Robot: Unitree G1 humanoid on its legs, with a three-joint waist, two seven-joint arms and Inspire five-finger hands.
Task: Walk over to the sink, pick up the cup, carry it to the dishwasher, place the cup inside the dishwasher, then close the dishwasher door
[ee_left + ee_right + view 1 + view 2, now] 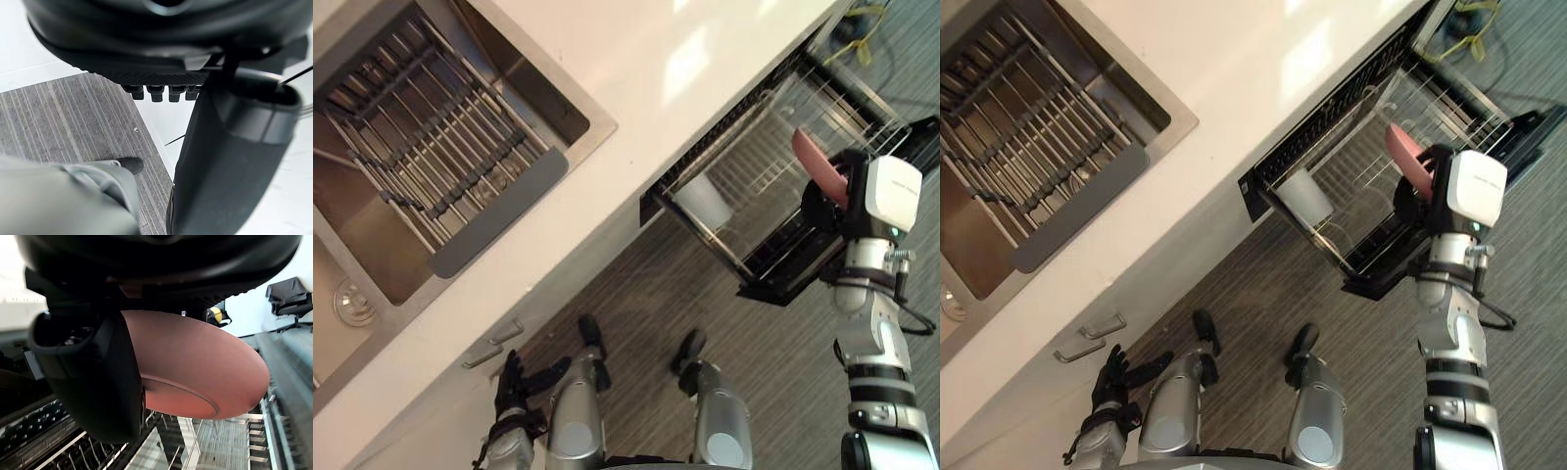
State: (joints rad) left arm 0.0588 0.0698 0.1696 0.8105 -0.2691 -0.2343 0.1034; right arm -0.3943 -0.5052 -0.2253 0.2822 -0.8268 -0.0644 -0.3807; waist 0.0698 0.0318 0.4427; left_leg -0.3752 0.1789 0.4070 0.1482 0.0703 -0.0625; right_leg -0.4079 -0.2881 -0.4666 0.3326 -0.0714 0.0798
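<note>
Pinched, seemingly only shallowly, in the right hand (829, 211) above the wire dishwasher rack (754, 178), the pink round dish (815, 162) could snag wires and slip; the left hand (512, 382) hangs relaxed.

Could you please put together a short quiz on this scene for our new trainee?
1. True or false: the right hand is empty.
2. Where is the white cup? A: in the sink. B: in the pulled-out dishwasher rack. C: on the counter.
3. Fill in the blank: the left hand hangs beside the cabinet with its fingers ____.

Key
1. False: its fingers are shut on a reddish plate, held over the rack.
2. B.
3. Open, holding nothing.
</note>
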